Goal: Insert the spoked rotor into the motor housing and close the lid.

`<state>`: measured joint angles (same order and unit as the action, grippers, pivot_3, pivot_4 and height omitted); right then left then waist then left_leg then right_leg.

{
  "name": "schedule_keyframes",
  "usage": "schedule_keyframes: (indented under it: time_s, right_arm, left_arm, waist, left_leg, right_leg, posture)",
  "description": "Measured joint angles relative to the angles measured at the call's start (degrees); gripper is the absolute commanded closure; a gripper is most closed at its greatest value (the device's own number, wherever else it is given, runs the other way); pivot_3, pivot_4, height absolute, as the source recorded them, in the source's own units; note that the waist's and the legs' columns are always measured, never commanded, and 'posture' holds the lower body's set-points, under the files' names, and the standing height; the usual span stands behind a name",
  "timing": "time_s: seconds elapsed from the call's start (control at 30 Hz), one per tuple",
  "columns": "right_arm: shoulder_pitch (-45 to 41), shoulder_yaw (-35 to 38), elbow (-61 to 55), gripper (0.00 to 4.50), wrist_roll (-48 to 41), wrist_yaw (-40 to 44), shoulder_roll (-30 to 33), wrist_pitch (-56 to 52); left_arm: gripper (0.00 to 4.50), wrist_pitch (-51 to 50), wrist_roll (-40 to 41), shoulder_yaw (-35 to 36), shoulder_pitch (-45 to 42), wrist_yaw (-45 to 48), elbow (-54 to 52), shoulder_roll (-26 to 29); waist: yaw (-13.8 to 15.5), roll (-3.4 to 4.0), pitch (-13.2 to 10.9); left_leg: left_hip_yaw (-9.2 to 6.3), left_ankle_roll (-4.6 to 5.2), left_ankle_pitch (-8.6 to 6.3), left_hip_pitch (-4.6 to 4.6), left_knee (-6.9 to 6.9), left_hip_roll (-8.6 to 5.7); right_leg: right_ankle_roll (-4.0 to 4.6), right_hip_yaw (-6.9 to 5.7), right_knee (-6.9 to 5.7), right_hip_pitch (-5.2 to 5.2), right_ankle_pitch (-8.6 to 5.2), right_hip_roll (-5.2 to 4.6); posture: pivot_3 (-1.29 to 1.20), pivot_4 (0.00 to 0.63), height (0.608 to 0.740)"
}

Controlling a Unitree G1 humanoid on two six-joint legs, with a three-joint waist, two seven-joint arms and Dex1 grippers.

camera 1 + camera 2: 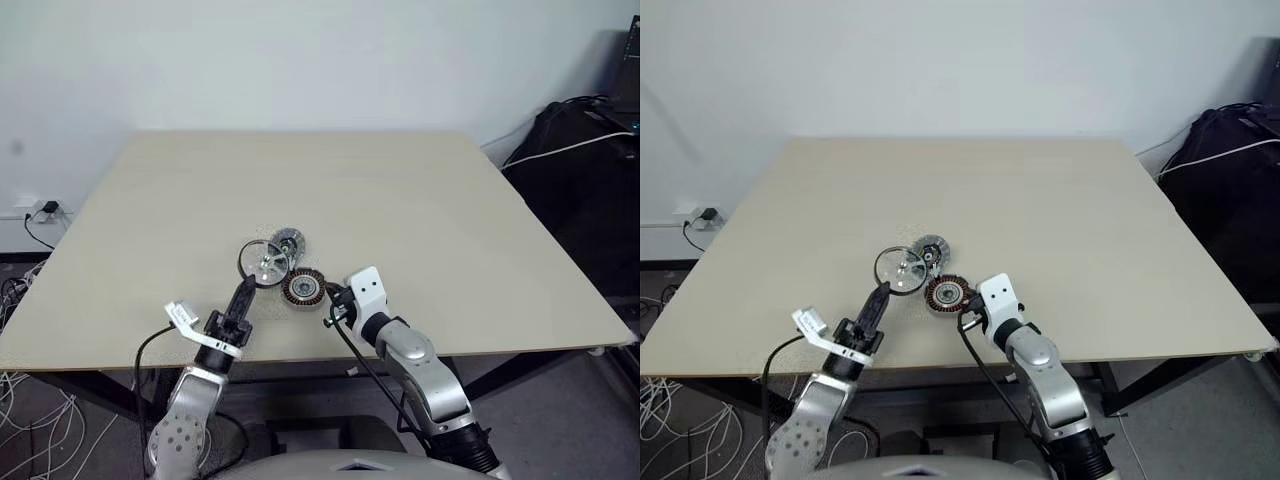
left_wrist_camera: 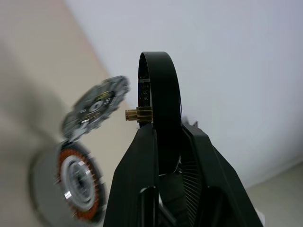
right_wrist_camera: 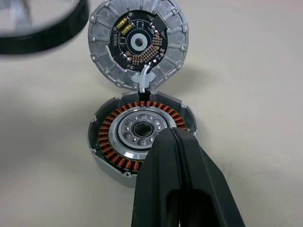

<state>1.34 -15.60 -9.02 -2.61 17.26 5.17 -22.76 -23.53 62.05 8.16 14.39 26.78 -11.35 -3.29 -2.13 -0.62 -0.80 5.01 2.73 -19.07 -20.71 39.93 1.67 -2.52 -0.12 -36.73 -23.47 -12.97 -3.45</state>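
The spoked rotor (image 1: 265,263) is clamped edge-on between the two black fingers (image 2: 137,184) of the left gripper (image 1: 243,297); its dark rim is pinched at the lower part, and a small brass pinion (image 2: 138,114) is seen projecting from its hub. The wheel is held up above the table (image 1: 450,220), just beside the other two parts.

The right gripper (image 3: 174,142) is pressed together with no gap between its fingers, and nothing is gripped in it. Its tip is laid over the near rim of the motor housing (image 3: 142,137) — whether contact is actually made cannot be told.

The housing is set on the table with its ring of copper windings facing up and its bearing hole uncovered. The lid (image 3: 138,41) is propped tilted against the housing's far edge, its inner face with a dark circuit board turned toward the right wrist camera, and it is joined to the housing by a short white lead (image 3: 144,81).

All three parts are grouped near the front middle of the table, well away from its side edges; wide bare tabletop is left behind and to both sides. A black bag (image 1: 580,150) is placed beyond the right edge, and cables (image 1: 15,300) are seen on the floor at the left.

The near part of the housing is hidden behind the right fingers. In the left wrist view the housing and lid are blurred, and the rotor's spokes cannot be made out there.
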Motion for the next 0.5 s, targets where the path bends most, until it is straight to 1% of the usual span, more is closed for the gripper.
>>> schedule_keyframes:
  time_s: [0.1,0.27,0.5]
  right_arm:
    - [0.56,0.15,-0.54,4.5,-0.48,0.54,0.36,0.15]
    - [3.55,0.31,-3.61,4.5,-3.45,4.25,2.23,1.22]
    - [6.11,1.04,-5.28,4.5,-4.61,5.21,3.69,1.47]
  left_arm:
    - [4.13,-1.37,0.96,-0.4,-3.29,0.05,1.37,-0.12]
    - [4.13,-4.05,0.82,-0.93,-7.05,-0.61,7.7,-0.37]
    - [4.13,-6.85,-2.36,-1.17,-10.38,-1.86,15.59,-0.49]
  waist:
    - [0.01,0.0,0.0]
    - [-0.07,0.0,0.0]
    - [0.01,-0.05,-0.02]
  left_leg:
    - [0.0,0.01,0.0,0.0,0.0,-0.02]
    - [-0.02,0.04,-0.02,-0.01,0.0,-0.04]
    - [-0.03,0.04,-0.02,0.02,0.0,-0.04]
  right_leg:
    - [0.0,0.01,0.03,0.02,0.0,0.0]
    - [-0.03,0.0,0.08,0.05,-0.01,0.0]
    - [-0.04,0.0,0.06,0.06,0.0,0.01]
  posture:
    - [0.0,0.0,0.74]
    - [0.0,0.0,0.74]
    - [0.0,0.0,0.74]
